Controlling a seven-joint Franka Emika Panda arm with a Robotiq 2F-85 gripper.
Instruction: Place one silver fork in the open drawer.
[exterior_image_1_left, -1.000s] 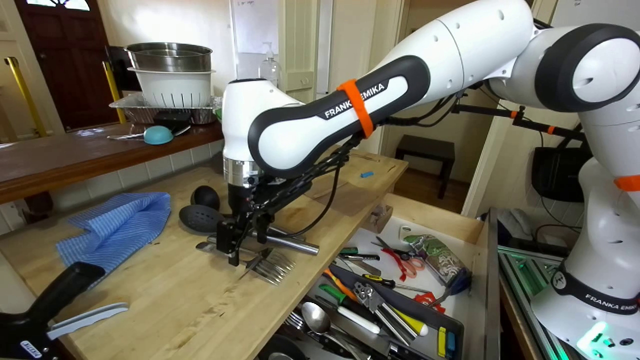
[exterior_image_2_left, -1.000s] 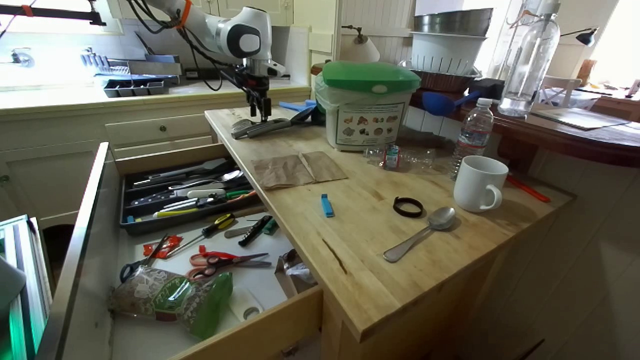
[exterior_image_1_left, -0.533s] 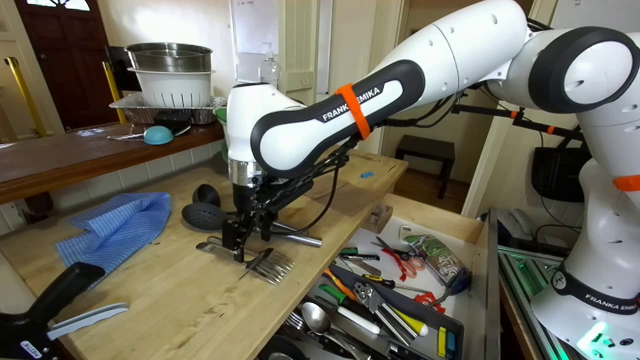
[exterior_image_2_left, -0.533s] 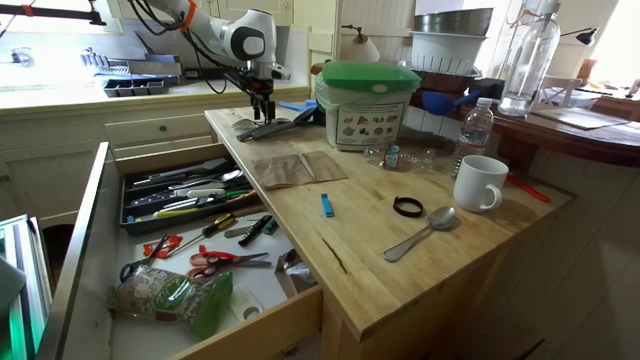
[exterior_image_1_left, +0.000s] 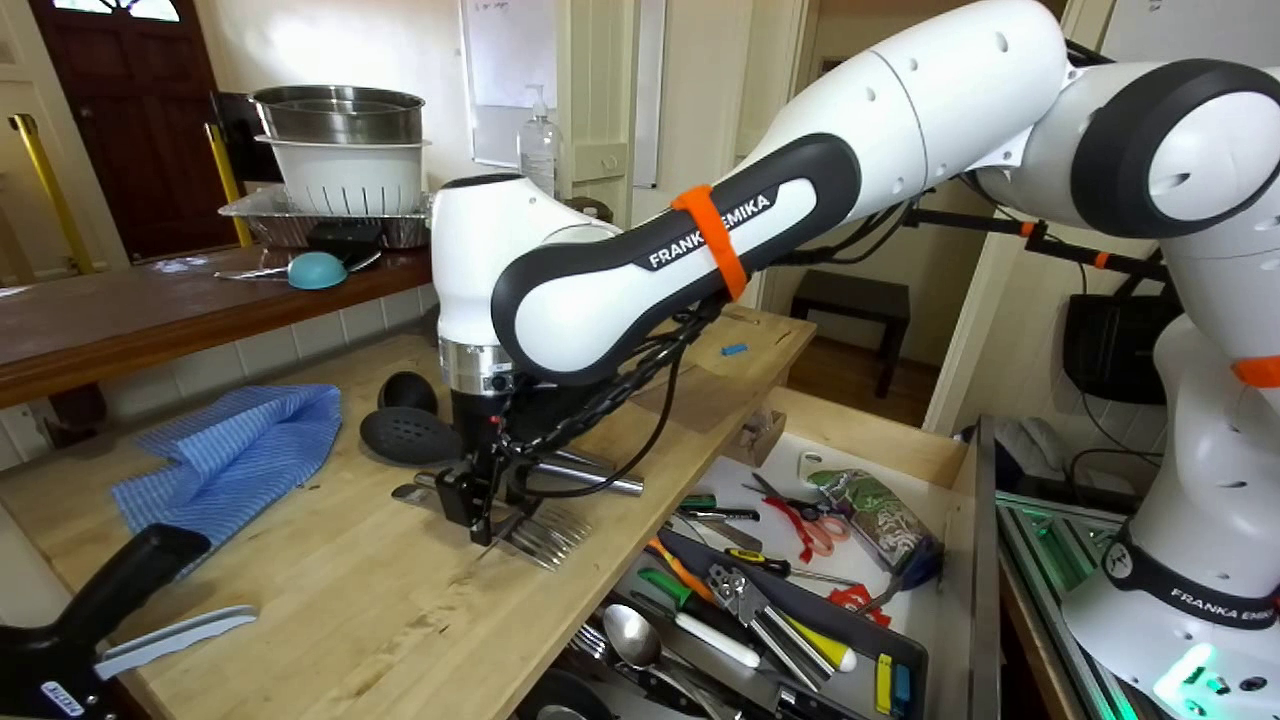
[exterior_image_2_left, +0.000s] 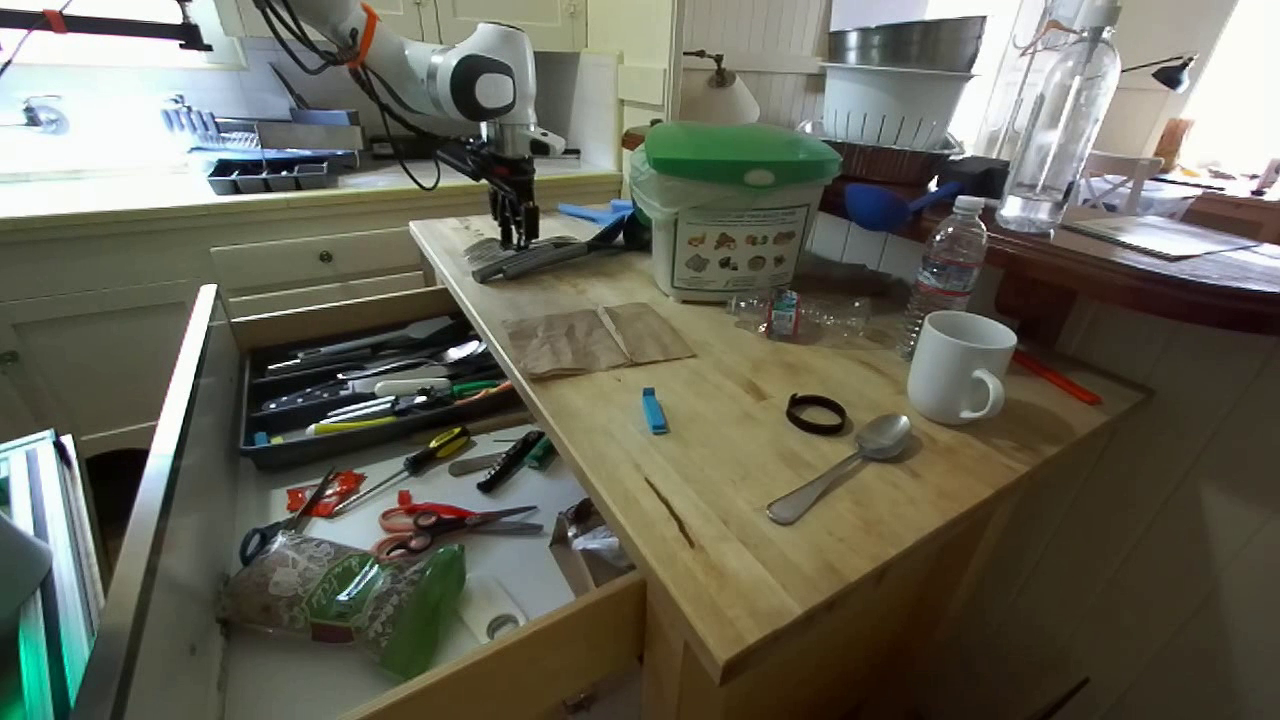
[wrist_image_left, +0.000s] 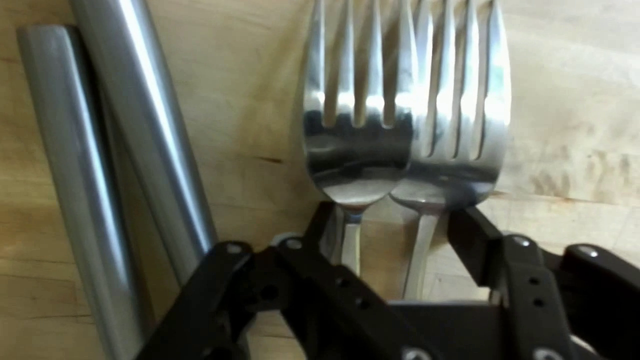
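In the wrist view, a silver fork (wrist_image_left: 358, 155) is seen lying on the tabletop (exterior_image_1_left: 330, 600), the edge of its head overlapping that of a second fork (wrist_image_left: 452, 180) laid just beside it. The fingers (wrist_image_left: 472, 245) are held well apart, low over the tabletop, and the necks of both forks are framed between them; whether either fork is touched cannot be told. The pair is set near the edge of the tabletop, alongside the drawer (exterior_image_2_left: 545, 660), which stands open. In the drawer, a dark tray (exterior_image_2_left: 320, 446) is packed with mixed utensils, and a screwdriver (exterior_image_2_left: 437, 449) with a black-and-yellow handle is laid outside it. Beside the forks, two metal handles (wrist_image_left: 152, 125) are seen lying close together, and in an exterior view the heads of a black ladle (exterior_image_1_left: 408, 392) and a black slotted spoon (exterior_image_1_left: 408, 437) are shown near each other. Farther along, a blue cloth (exterior_image_1_left: 250, 430) is spread. In an exterior view, some brown paper (exterior_image_2_left: 575, 345), a bin (exterior_image_2_left: 735, 215) with a green lid, a metal spoon (exterior_image_2_left: 883, 437) and a white mug (exterior_image_2_left: 955, 365) are carried by the tabletop.
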